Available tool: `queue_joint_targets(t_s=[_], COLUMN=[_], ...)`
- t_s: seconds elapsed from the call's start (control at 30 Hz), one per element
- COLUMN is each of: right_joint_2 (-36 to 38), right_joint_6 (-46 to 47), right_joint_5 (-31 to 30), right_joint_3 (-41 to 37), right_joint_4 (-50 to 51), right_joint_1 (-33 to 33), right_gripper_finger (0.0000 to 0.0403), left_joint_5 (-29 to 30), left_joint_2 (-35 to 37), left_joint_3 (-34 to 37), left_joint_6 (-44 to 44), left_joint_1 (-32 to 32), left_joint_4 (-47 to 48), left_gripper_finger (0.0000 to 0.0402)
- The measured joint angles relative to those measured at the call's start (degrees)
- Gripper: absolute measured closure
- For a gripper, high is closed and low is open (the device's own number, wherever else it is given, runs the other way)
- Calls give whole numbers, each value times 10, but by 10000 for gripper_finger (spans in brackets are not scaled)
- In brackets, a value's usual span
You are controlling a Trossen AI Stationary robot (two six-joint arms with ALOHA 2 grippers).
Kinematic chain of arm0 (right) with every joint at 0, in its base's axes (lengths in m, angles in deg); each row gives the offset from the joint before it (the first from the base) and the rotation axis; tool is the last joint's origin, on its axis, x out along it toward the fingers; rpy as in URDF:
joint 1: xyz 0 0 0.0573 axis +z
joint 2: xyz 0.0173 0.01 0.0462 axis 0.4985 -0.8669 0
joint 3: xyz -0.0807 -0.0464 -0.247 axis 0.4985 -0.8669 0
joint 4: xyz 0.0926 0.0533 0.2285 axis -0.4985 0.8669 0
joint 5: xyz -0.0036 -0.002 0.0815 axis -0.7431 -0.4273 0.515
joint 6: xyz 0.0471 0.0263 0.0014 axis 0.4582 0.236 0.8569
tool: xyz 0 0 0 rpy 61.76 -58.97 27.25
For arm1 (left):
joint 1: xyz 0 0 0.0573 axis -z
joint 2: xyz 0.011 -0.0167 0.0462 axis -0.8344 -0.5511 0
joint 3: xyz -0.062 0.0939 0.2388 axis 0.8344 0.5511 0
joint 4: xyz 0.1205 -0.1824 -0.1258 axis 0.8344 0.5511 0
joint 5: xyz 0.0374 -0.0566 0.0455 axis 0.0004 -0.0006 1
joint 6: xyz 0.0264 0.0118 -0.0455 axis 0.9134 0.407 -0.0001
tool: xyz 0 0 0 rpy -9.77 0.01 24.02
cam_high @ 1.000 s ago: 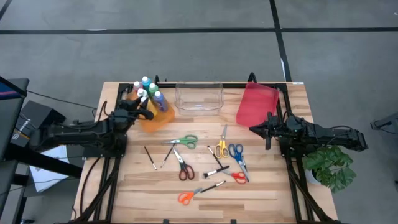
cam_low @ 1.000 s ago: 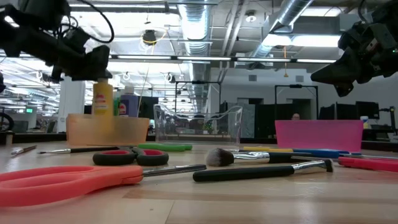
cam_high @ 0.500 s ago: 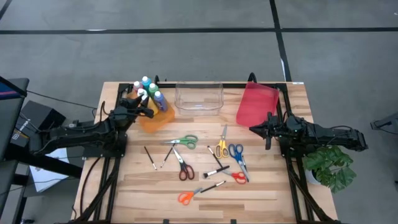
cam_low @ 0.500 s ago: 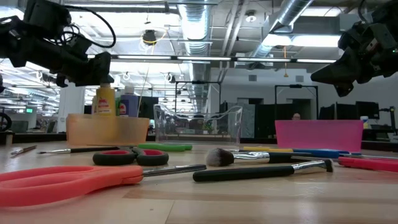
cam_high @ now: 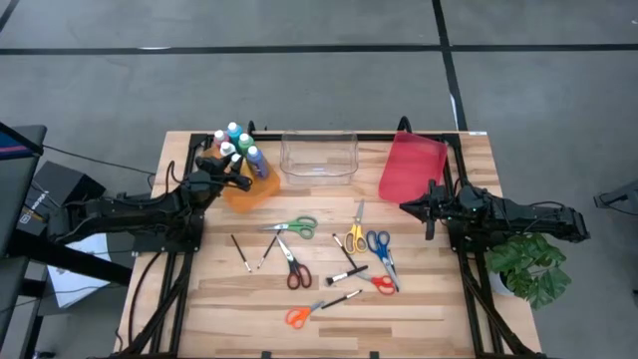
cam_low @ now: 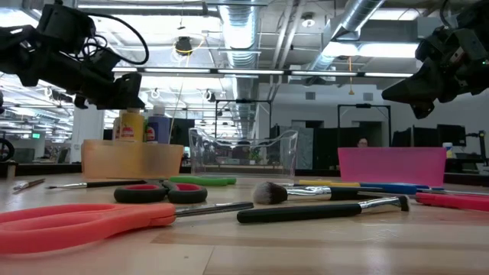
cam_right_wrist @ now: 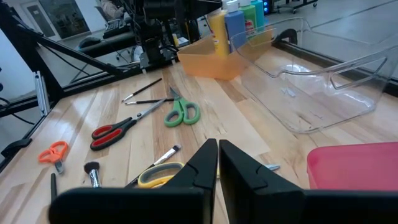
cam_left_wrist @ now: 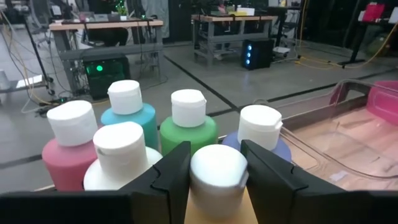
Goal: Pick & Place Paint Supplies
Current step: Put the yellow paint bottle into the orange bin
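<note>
— Lowered over the last second: left gripper (cam_high: 231, 178) and the yellow bottle (cam_low: 127, 131) under it, now sitting deeper in the orange bin (cam_high: 249, 194) at the table's far left. Everything else unmoved.

— Holding the bottle or letting go?

— Cannot tell. Straddling its white cap (cam_left_wrist: 217, 167), close on both sides; contact unclear. Right gripper (cam_high: 407, 207) closed and empty, parked above the table's right side, near the red bin (cam_high: 411, 168).

— Handling?

— Likely light, rigid plastic, smooth and a bit slippery. Tall and narrow, so prone to tipping. Best taken around the cap or neck from above, since five other bottles (cam_left_wrist: 186, 118) crowd it and block the sides.

— And the rest of the supplies?

— Scissors (cam_high: 297, 226) and thin brushes (cam_high: 241, 252) loose on the table (cam_high: 429, 289), mid-front, flat and hard to get under. Clear bin (cam_high: 319, 157) at the back, centre.

— Differences between views?

— Left wrist view: clearest one showing cap between the gripper's sides and the tight packing. Low view: showing bottle height against the bin wall. High view: whole layout, but gripper state hidden.
</note>
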Motion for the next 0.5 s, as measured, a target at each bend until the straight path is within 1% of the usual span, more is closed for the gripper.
queue_joint_targets(t_s=[0.17, 0.27, 0.37, 0.5], right_joint_2=[0, 0, 0, 0], right_joint_6=[0, 0, 0, 0], right_joint_5=[0, 0, 0, 0], right_joint_3=[0, 0, 0, 0], right_joint_4=[0, 0, 0, 0], right_joint_1=[0, 0, 0, 0], right_gripper_finger=[388, 388, 388, 388], left_joint_5=[-5, -7, -9, -10], left_joint_2=[0, 0, 0, 0], left_joint_3=[0, 0, 0, 0], left_joint_6=[22, 23, 25, 23], left_joint_1=[0, 0, 0, 0], left_joint_4=[0, 0, 0, 0], left_gripper_finger=[267, 254, 227, 178])
